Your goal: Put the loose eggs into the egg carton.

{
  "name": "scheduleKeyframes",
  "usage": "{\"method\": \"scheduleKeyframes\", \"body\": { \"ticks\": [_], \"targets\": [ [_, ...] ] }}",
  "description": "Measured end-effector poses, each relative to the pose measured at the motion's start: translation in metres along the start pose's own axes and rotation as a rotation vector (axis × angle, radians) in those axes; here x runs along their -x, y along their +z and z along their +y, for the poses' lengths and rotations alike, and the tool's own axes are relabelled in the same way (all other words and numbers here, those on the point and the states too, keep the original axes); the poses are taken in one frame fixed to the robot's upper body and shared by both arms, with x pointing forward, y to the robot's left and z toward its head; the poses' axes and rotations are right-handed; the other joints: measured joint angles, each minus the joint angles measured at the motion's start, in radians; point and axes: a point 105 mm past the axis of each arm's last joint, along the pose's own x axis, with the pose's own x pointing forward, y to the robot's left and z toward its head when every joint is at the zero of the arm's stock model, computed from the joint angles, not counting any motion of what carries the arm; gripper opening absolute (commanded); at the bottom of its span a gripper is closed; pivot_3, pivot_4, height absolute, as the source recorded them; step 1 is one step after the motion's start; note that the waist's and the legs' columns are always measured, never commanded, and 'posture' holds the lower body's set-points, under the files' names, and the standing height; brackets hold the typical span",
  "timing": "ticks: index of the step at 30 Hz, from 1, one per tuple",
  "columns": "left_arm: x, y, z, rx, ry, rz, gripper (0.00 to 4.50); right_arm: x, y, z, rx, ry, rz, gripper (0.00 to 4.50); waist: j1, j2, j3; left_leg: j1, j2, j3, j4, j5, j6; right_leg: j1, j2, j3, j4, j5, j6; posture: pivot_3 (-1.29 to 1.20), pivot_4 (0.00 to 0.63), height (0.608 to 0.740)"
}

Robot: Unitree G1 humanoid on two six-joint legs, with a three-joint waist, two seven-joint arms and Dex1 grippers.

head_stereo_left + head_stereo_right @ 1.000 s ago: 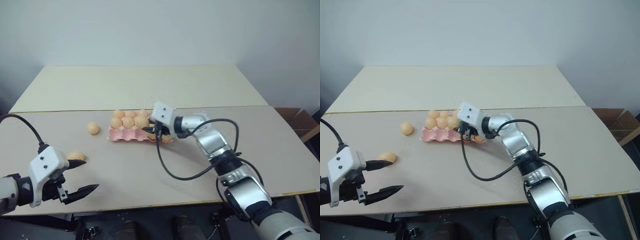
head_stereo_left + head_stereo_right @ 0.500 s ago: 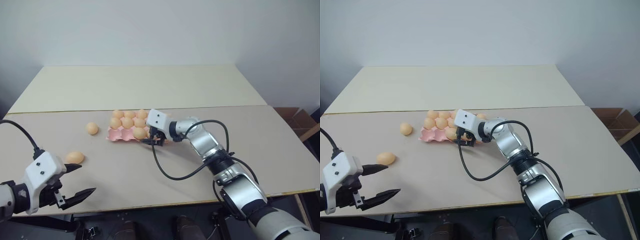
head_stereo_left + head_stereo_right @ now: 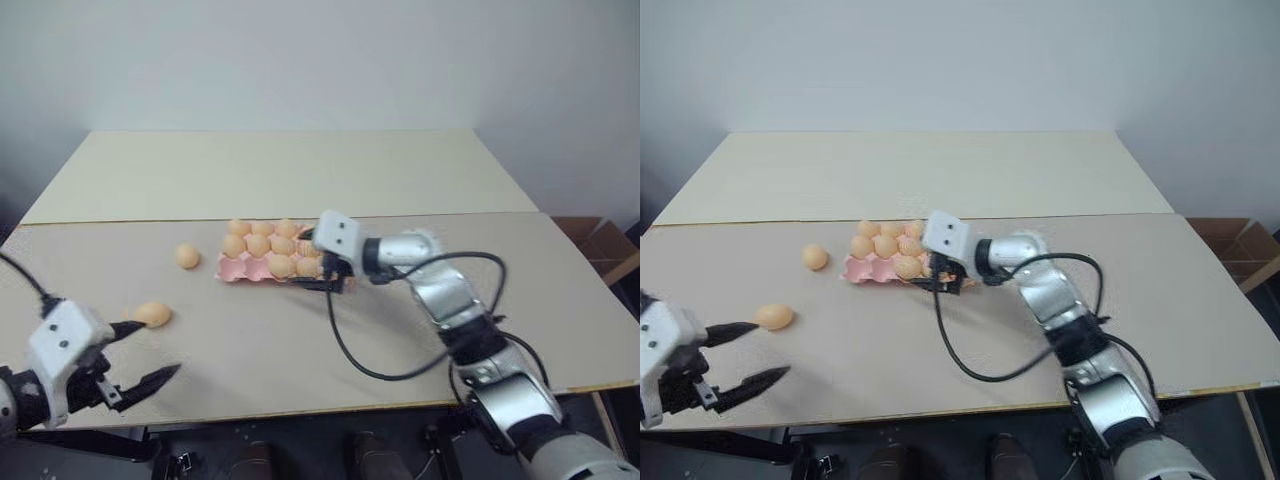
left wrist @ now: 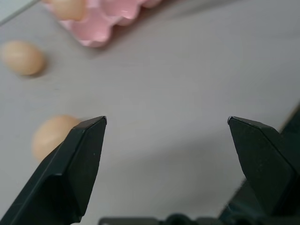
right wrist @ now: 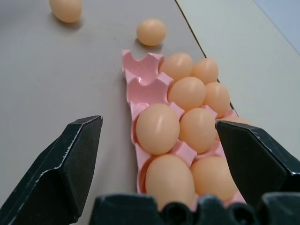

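The nearer loose egg (image 3: 152,314) lies on the table (image 3: 300,340) at about 1 o'clock from the left pincer (image 3: 140,355) — jaws wide, empty — its long axis crosswise, while the right pincer (image 5: 159,140), likewise wide, hovers over the egg carton (image 3: 240,268).

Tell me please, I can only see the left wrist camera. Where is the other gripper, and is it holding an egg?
Observer: The right gripper is at the right end of the egg carton. It is open and holding nothing.
Operator: Is there room for the two loose eggs I see?
Observer: Yes. Two empty cups show in the carton's nearest row, at its left end.
Operator: And the other cups?
Observer: Every other cup I can see holds an egg.
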Motion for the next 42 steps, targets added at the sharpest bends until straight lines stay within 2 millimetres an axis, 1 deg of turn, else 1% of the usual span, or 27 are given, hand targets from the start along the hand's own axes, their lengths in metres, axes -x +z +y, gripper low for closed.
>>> {"method": "scheduleKeyframes", "body": {
  "ticks": [4, 5, 7, 10, 12, 13, 15, 18, 22, 25, 28, 32, 34, 36, 40, 42],
  "targets": [
    [0.014, -0.004, 0.02, 0.005, 0.168, 0.018, 4.5, 0.022, -0.002, 0.007, -0.034, 0.005, 0.009, 4.46, 0.002, 0.0, 0.0, 0.001, 0.0, 0.0, 0.0, 0.0, 0.0, 0.0, 0.0, 0.0, 0.0, 0.0, 0.0, 0.0, 0.15, 0.74],
    [0.019, -0.007, 0.025, 0.023, 0.218, 0.027, 4.5, 0.029, -0.005, 0.009, -0.051, 0.009, 0.023, 4.46, 0.001, 0.0, 0.0, 0.001, 0.0, 0.0, 0.0, 0.0, 0.0, 0.0, 0.0, 0.0, 0.0, 0.0, 0.0, 0.0, 0.15, 0.74],
    [0.036, -0.014, 0.032, 0.069, 0.317, 0.032, 4.5, 0.041, -0.015, 0.013, -0.101, 0.018, 0.073, 4.46, -0.004, -0.001, 0.0, 0.001, 0.0, 0.0, 0.0, 0.0, 0.0, 0.0, 0.0, 0.001, -0.001, 0.0, 0.0, 0.0, 0.15, 0.74],
    [0.053, -0.018, 0.028, 0.114, 0.38, 0.034, 4.5, 0.051, -0.018, 0.015, -0.148, 0.02, 0.095, 4.46, -0.007, -0.001, 0.0, 0.0, 0.0, 0.0, 0.0, -0.001, -0.001, 0.0, 0.0, 0.001, -0.002, 0.0, 0.0, 0.0, 0.15, 0.74],
    [0.062, -0.024, 0.02, 0.128, 0.396, 0.065, 4.5, 0.053, -0.014, 0.018, -0.161, 0.039, 0.089, 4.46, -0.007, -0.001, 0.0, 0.001, 0.0, 0.0, 0.0, -0.001, -0.001, 0.0, 0.0, 0.001, -0.001, 0.0, 0.0, 0.0, 0.15, 0.74],
    [0.064, -0.027, 0.017, 0.136, 0.398, 0.078, 4.5, 0.054, -0.014, 0.019, -0.168, 0.045, 0.089, 4.46, -0.005, -0.001, 0.0, 0.001, 0.0, 0.0, 0.0, -0.001, -0.001, 0.0, 0.0, 0.001, -0.001, 0.0, 0.0, 0.0, 0.15, 0.74],
    [0.069, -0.029, 0.014, 0.138, 0.405, 0.098, 4.5, 0.056, -0.014, 0.022, -0.189, 0.06, 0.09, 4.46, -0.002, -0.001, -0.001, 0.001, 0.0, -0.002, 0.0, -0.005, -0.008, 0.0, 0.0, 0.0, -0.001, -0.001, -0.001, 0.0, 0.15, 0.74],
    [0.074, -0.028, 0.015, 0.128, 0.416, 0.109, 4.5, 0.057, -0.015, 0.024, -0.207, 0.07, 0.091, 4.46, 0.004, -0.001, -0.001, 0.002, -0.001, -0.002, 0.0, -0.005, -0.008, 0.001, -0.001, -0.001, -0.002, -0.001, -0.001, 0.0, 0.15, 0.74],
    [0.071, -0.019, 0.018, 0.097, 0.4, 0.089, 4.5, 0.058, -0.016, 0.025, -0.217, 0.072, 0.094, 4.46, 0.005, -0.001, -0.001, 0.0, -0.001, -0.002, 0.0, -0.005, -0.008, 0.0, -0.001, 0.0, -0.002, -0.001, -0.001, 0.0, 0.15, 0.74],
    [0.07, -0.017, 0.02, 0.097, 0.409, 0.073, 4.5, 0.059, -0.017, 0.023, -0.219, 0.052, 0.104, 4.46, 0.002, -0.001, -0.001, 0.0, -0.001, -0.002, 0.0, -0.005, -0.008, 0.0, 0.0, 0.0, -0.002, -0.001, -0.001, 0.0, 0.15, 0.74],
    [0.063, -0.017, 0.026, 0.101, 0.408, 0.061, 4.5, 0.06, -0.015, 0.025, -0.224, 0.041, 0.104, 4.46, 0.002, -0.001, -0.001, 0.001, 0.0, -0.003, 0.0, -0.005, -0.008, 0.0, 0.0, 0.0, -0.001, -0.001, -0.001, 0.0, 0.15, 0.74],
    [0.046, -0.012, 0.042, 0.122, 0.436, -0.016, 4.5, 0.06, -0.013, 0.027, -0.229, 0.02, 0.099, 4.46, 0.009, -0.001, -0.001, 0.002, -0.001, -0.003, 0.0, -0.005, -0.008, 0.001, 0.0, -0.001, -0.001, -0.001, -0.001, 0.0, 0.15, 0.74],
    [0.032, -0.01, 0.052, 0.142, 0.451, -0.065, 4.5, 0.059, -0.012, 0.027, -0.233, 0.008, 0.098, 4.46, 0.015, -0.001, -0.001, 0.001, -0.001, -0.003, 0.0, -0.005, -0.008, 0.001, 0.0, -0.001, -0.001, -0.001, -0.001, 0.0, 0.15, 0.74],
    [0.014, -0.009, 0.057, 0.16, 0.441, -0.098, 4.5, 0.059, -0.011, 0.028, -0.238, 0.002, 0.095, 4.46, 0.022, -0.002, -0.001, 0.0, -0.001, -0.003, 0.0, -0.002, -0.002, 0.001, 0.0, -0.001, -0.001, -0.001, -0.001, 0.0, 0.15, 0.74],
    [-0.018, -0.014, 0.057, 0.202, 0.371, -0.119, 4.5, 0.063, -0.007, 0.03, -0.237, -0.011, 0.096, 4.46, 0.024, -0.002, -0.001, -0.001, -0.001, -0.002, 0.0, -0.001, -0.001, 0.001, 0.0, 0.0, -0.002, 0.0, -0.001, 0.0, 0.15, 0.74],
    [-0.03, -0.014, 0.055, 0.206, 0.337, -0.128, 4.5, 0.066, -0.007, 0.029, -0.239, -0.027, 0.104, 4.46, 0.024, -0.002, -0.001, -0.001, -0.001, -0.002, 0.0, -0.001, -0.001, 0.001, 0.0, 0.0, -0.002, 0.0, -0.001, 0.0, 0.15, 0.74]
  ]
}}
